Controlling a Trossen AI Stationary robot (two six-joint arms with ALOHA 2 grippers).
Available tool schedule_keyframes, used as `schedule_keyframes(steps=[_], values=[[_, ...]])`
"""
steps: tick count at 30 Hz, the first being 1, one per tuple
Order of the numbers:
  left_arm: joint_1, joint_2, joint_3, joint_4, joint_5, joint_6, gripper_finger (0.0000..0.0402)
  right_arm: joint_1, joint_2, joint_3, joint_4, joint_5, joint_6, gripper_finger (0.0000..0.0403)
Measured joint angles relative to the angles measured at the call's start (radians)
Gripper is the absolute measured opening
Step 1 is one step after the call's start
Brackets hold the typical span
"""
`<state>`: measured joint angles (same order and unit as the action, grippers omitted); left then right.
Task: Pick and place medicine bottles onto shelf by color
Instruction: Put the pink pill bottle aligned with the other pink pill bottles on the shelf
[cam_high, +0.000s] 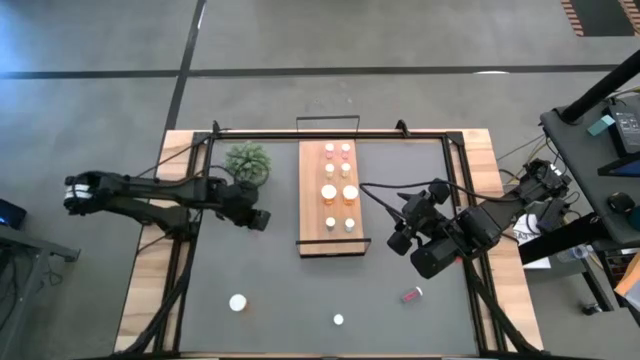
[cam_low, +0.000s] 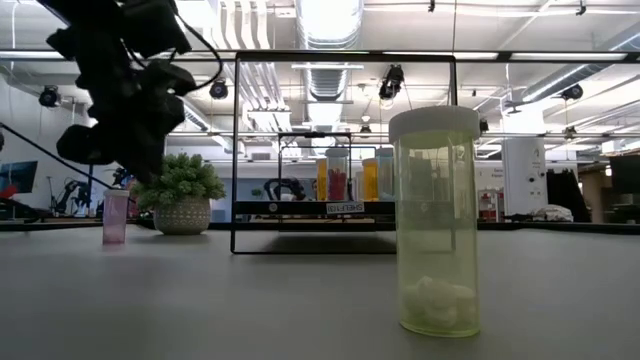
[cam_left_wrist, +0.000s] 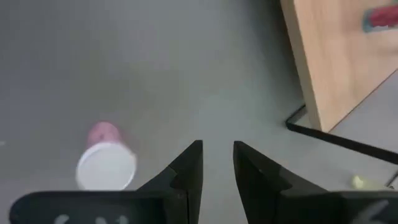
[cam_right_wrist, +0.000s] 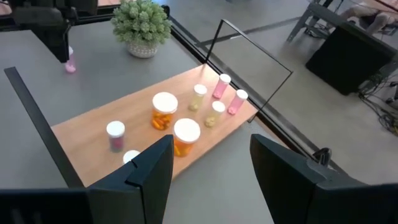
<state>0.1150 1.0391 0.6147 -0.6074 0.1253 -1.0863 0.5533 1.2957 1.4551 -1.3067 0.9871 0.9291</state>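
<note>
1. The shelf (cam_high: 333, 197) is seen lying flat at mid-desk (cam_high: 300, 290); eight bottles (cam_high: 329, 192) stand on it in two columns, pink ones at the far end, orange ones in the middle.
2. The left hand (cam_high: 257, 218) is held beside the shelf's left edge, just below the plant (cam_high: 247, 161). Its fingers are slightly apart and nothing is held. A small pink bottle (cam_left_wrist: 106, 163) stands on the desk under it.
3. The right hand (cam_high: 385, 200) is held just off the shelf's right edge. Its fingers (cam_right_wrist: 149, 171) are set apart and nothing is seen between them.
4. Three bottles remain on the desk nearer than the shelf: a large one (cam_high: 238, 302), a small one (cam_high: 339, 320), and a red one (cam_high: 412, 295) lying on its side.
</note>
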Motion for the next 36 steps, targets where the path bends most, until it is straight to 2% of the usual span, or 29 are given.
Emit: schedule_keyframes(steps=[2, 12, 17, 21, 25, 32, 36], values=[[0.0, 0.033, 0.001, 0.021, 0.015, -0.003, 0.0072, 0.0, 0.0, 0.0, 0.001, 0.0, -0.013, 0.0203], [0.0, 0.197, 0.001, 0.265, 0.266, 0.023, 0.0072, -0.003, 0.0, 0.0, -0.004, 0.0, -0.052, 0.0203], [-0.001, 0.235, 0.039, 0.296, 0.226, 0.029, 0.0072, -0.003, 0.0, 0.0, -0.019, -0.03, -0.04, 0.0203], [-0.001, 0.196, 0.087, 0.273, 0.19, 0.053, 0.0072, -0.003, -0.001, 0.0, -0.03, -0.029, -0.01, 0.0203], [-0.006, 0.111, 0.127, 0.176, 0.174, 0.045, 0.0072, -0.014, -0.005, 0.0, -0.031, -0.029, 0.014, 0.0203], [-0.032, -0.02, 0.14, -0.19, 0.149, -0.055, 0.0072, -0.026, -0.008, 0.0, -0.03, -0.027, 0.019, 0.0203], [-0.033, -0.084, 0.136, -0.294, 0.112, -0.094, 0.0072, -0.033, -0.008, 0.0, -0.027, -0.026, 0.021, 0.0203]])
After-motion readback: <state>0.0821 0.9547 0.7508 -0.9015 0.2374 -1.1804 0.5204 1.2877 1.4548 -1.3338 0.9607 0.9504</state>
